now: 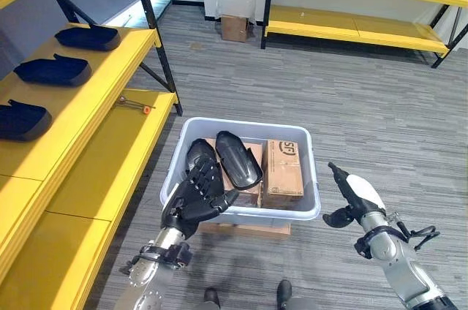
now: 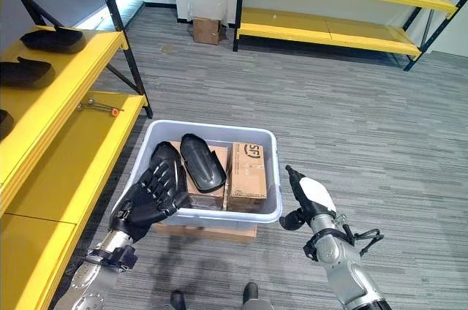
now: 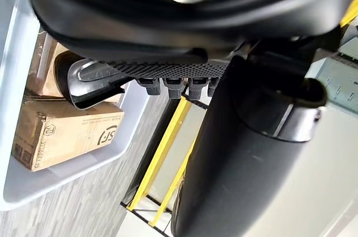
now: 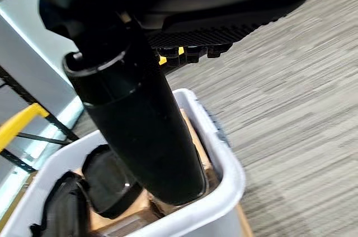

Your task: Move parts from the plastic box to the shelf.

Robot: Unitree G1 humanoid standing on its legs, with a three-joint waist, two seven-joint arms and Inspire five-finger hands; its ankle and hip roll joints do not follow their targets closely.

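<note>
- Black parts are already placed on the yellow shelf: three seen.
- Two parts are left in the plastic box, on cardboard boxes.
- Left hand is spread over one part, nothing gripped.
- Right hand is held relaxed beside the box, empty.

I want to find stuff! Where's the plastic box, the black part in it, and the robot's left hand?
plastic box (image 1: 311,211), left eye view, near rim.
black part (image 1: 238,158), left eye view, its middle.
left hand (image 1: 196,197), left eye view, back of palm.
</note>
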